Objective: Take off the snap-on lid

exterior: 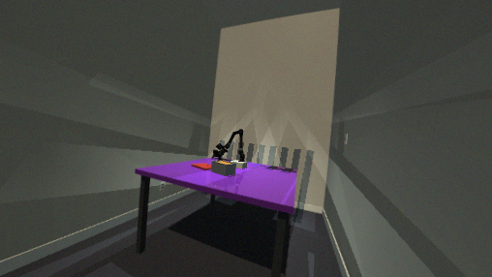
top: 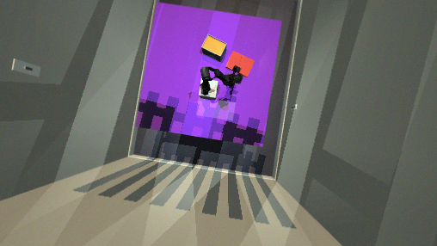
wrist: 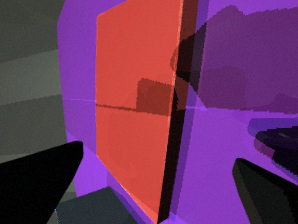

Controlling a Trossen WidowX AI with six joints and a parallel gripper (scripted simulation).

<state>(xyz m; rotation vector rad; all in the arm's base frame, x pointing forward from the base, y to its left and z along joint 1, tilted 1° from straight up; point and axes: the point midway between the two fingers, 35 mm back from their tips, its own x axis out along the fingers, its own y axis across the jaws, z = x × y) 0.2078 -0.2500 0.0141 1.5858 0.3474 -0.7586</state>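
The red lid (top: 246, 63) (exterior: 200, 166) (wrist: 132, 65) lies on the purple table (top: 172, 64) (exterior: 257, 186) beside the box. It looks flat, with a smooth, plain face up and no raised rim showing. The grey storage box (top: 215, 55) (exterior: 223, 169) stands upright without its lid, and its orange inside or contents show from above. My gripper (top: 236, 70) (wrist: 160, 151) is open and empty. Its fingers are spread wide at the lid's near side; the wrist view shows them apart from it. How high they are above the table is hard to tell.
The white block (top: 212, 93) (exterior: 240, 165) at the arm's base stands behind the box as seen in the exterior view. A dark grey corner (wrist: 100, 206), apparently the box's, shows low in the wrist view, close to the lid. Shadows cross the table.
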